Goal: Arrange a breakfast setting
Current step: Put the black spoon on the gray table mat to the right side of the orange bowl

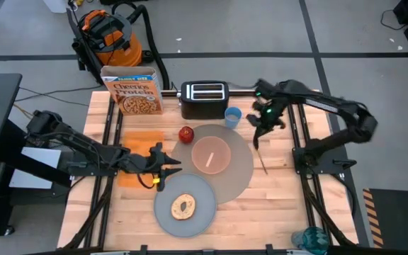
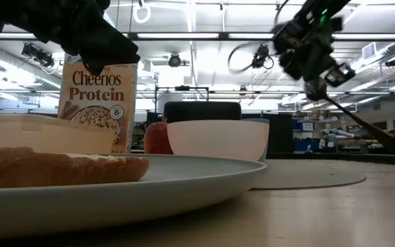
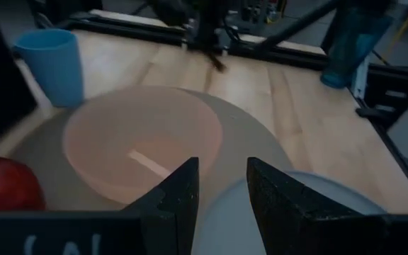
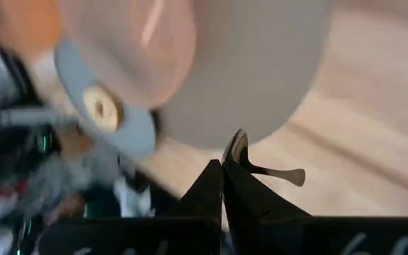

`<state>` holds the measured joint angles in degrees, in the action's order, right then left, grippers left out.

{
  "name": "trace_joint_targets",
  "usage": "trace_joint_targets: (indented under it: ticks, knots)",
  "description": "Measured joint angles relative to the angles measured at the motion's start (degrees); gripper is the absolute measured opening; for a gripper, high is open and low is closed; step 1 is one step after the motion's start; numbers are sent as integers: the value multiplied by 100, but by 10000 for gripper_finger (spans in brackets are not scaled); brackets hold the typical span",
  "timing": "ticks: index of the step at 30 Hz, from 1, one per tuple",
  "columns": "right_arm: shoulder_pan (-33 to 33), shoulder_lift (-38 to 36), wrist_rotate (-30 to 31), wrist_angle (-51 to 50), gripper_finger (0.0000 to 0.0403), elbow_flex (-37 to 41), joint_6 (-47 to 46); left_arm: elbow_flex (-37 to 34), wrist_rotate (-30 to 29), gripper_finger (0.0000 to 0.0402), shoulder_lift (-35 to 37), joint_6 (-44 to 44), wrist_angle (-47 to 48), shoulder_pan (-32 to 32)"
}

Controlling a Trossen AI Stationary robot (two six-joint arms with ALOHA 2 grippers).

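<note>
Spoon (image 4: pixel 241 157) bowl perhaps behind pincer

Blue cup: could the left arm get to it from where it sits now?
Probably not easily. The left gripper sits open by the plate, and the pink bowl stands between it and the blue cup. The right gripper, shut on the spoon, hangs much nearer the cup.

The left arm reaches in low from the table's left side, its forearm stretched toward the middle. Its left end effector (image 1: pixel 167 168) points toward the centre, its two fingers (image 3: pixel 178 205) standing apart with a clear gap and nothing between them. The right arm folds in from the right edge, elbow bent outward, and its right end effector (image 1: pixel 264 120) hangs tilted downward above the table, its fingers pressed together.
</note>
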<state>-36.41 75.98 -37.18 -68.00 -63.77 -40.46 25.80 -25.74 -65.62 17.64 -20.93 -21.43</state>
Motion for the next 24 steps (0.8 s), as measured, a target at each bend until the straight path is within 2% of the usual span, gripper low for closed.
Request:
trace_joint_targets:
  ticks: [3,5,9,13,18,24]
  knots:
    - [-228,-630,1056,-151,10,12,-719,0,0,128,-122,129,-47,-171]
    - [-311,-967,1408,-144,10,175,-1374,0,-3,128,-185,126,-157,-278]
    - [-216,-1299,1415,-123,10,666,-2387,0,-3,128,-200,123,-201,-394]
    - [-295,-1243,1328,-85,10,1136,-2990,0,-7,128,-200,123,-201,-494]
    - [-648,-871,1124,543,11,1591,-3050,0,-4,128,-200,118,-193,-638]
    - [-701,-215,804,1447,11,1718,-3341,0,-4,128,-200,123,-192,-792]
